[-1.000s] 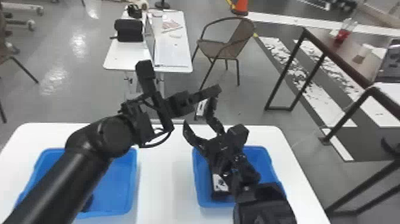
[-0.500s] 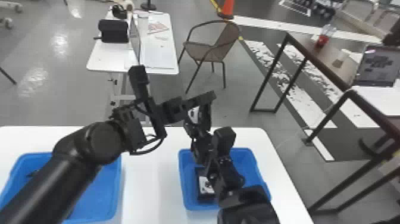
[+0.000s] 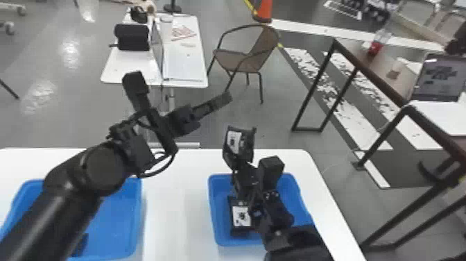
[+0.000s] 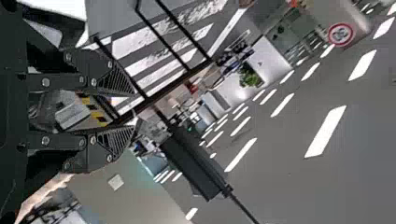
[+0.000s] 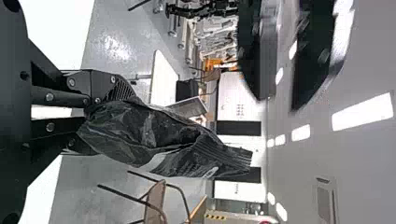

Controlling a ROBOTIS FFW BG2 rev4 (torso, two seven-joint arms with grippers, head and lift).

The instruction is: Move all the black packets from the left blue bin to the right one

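My right gripper point(image 5: 112, 114) clutches a black packet point(image 5: 154, 133) near my slightly open left gripper point(image 4: 133, 107). Should either drift, contact could knock it loose.

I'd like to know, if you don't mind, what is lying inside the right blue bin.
A black packet with a white label lies in the right blue bin. The right arm covers part of the inside; what lies behind it cannot be seen.
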